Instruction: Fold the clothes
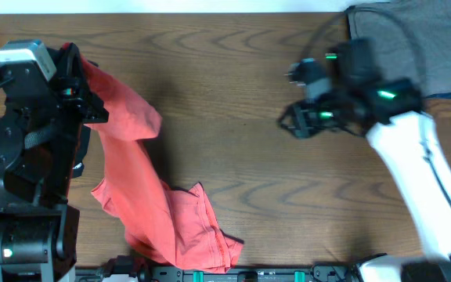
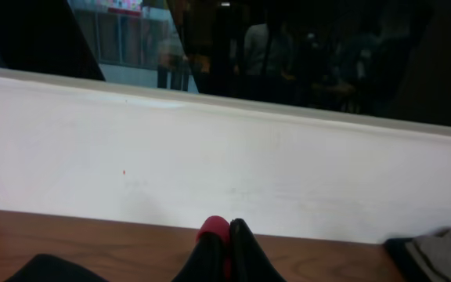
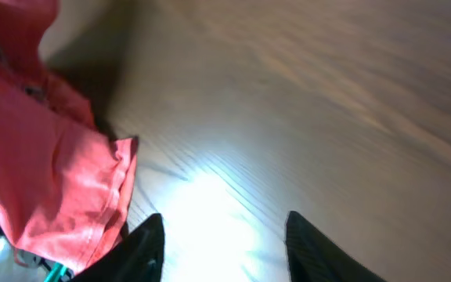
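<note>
Folding is barely starting: the left gripper is pinching the crumpled red-orange T-shirt at far left, the right gripper hanging wide and empty.

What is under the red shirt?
The crumpled red-orange T-shirt lies on the brown wooden table, its top corner pinched in the left pincer. Whatever else is beneath the cloth is covered, so I cannot tell.
</note>
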